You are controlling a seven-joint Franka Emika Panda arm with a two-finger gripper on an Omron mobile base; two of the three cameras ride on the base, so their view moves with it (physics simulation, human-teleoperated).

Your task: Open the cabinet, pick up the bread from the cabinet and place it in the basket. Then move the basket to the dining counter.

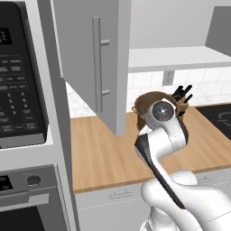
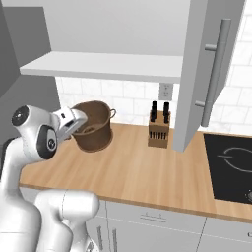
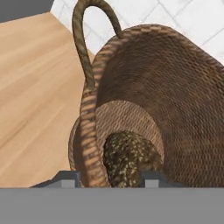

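**Basket in hand, bread aboard, carry pending**

Hanging open overhead: cabinet [image 2: 209, 74] door. Sitting on or just above the wooden table [image 2: 147, 172], slightly tilted: basket [image 2: 93, 125]. Lying on its woven floor: dark speckled bread [image 3: 129, 159]. Straddling the near rim, seemingly clenched on it: hand [image 3: 107, 178], contact cut off by the frame edge. Judging next: lifting level, then carrying to the dining counter.

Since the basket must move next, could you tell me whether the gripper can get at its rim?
Probably yes: the gripper already straddles the rim of the brown woven basket, with nothing blocking.
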